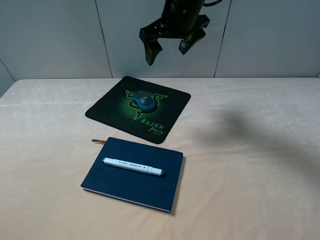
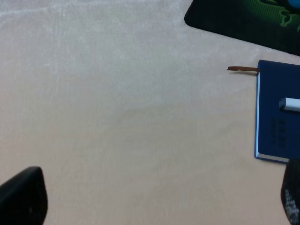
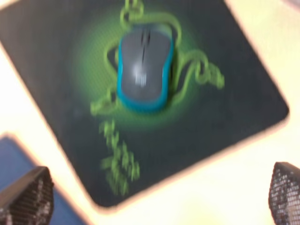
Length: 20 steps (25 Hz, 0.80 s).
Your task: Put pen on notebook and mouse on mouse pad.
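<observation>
The white pen [image 1: 133, 166] lies flat across the navy notebook [image 1: 145, 189] near the table's front. On the middle of the black mouse pad [image 1: 107, 109] with its green logo rests the teal mouse [image 1: 145, 100]. My right gripper [image 1: 169, 47] hangs open high above the pad's far edge, holding nothing. Its wrist view looks down on the mouse [image 3: 144, 68] and pad [image 3: 234, 108] between spread fingers [image 3: 28, 197]. My left gripper [image 2: 157, 201] is open over bare cloth, out of the exterior view. Its camera catches the notebook's edge [image 2: 276, 89], the pen's end [image 2: 291, 104] and a pad corner [image 2: 225, 18].
A peach tablecloth [image 1: 250, 165] covers the table. The reddish ribbon bookmark [image 1: 97, 142] sticks out from the notebook's far left corner. A grey panelled wall [image 1: 55, 35] stands behind the table.
</observation>
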Motion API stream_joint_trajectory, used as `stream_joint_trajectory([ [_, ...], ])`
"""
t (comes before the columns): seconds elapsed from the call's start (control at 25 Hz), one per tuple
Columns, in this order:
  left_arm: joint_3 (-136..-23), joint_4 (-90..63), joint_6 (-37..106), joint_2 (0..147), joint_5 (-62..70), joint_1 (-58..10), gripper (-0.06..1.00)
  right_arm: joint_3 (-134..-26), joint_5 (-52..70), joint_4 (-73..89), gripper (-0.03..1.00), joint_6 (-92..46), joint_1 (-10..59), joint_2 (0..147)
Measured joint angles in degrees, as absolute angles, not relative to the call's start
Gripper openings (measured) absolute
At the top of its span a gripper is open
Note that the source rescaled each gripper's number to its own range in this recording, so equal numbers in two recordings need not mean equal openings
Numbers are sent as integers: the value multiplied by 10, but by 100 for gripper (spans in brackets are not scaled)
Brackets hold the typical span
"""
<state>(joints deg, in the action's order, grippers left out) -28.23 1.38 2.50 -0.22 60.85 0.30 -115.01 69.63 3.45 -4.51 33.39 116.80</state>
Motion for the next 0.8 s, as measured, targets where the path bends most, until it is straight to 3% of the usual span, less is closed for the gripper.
stream_joint_trajectory([
  [0.36,-282,14,25,-2,608,3,100,-847,701,34,100,-38,334,902],
  [0.8,-282,13,25,-2,608,3,100,-608,702,35,100,-26,334,603],
])
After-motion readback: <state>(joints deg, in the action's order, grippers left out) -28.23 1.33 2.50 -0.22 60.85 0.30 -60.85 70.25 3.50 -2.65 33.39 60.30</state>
